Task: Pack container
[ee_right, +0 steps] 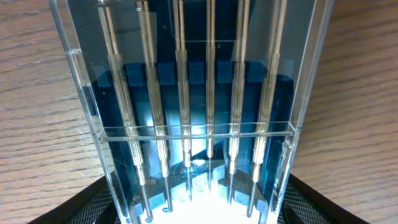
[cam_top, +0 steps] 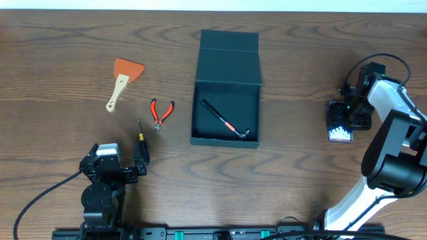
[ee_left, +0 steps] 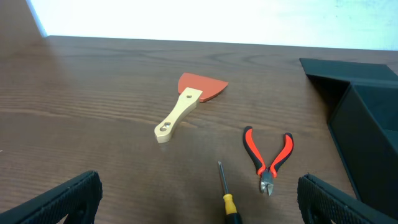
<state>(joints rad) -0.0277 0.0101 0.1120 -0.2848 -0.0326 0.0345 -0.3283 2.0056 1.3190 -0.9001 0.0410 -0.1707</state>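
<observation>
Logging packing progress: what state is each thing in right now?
container: open, lid folded back.
hammer: lying inside container.
scraper: on table, unpacked.
pliers: on table, jaws shut.
screwdriver: on table, unpacked.
drill-bit case: bits inside, at right gripper.
left gripper: open, empty.
right gripper: flanking case, grip unclear.

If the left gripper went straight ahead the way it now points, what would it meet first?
Probably nothing close; it would pass above the screwdriver, lying on the table below the left gripper; depth is hard to judge.
</observation>
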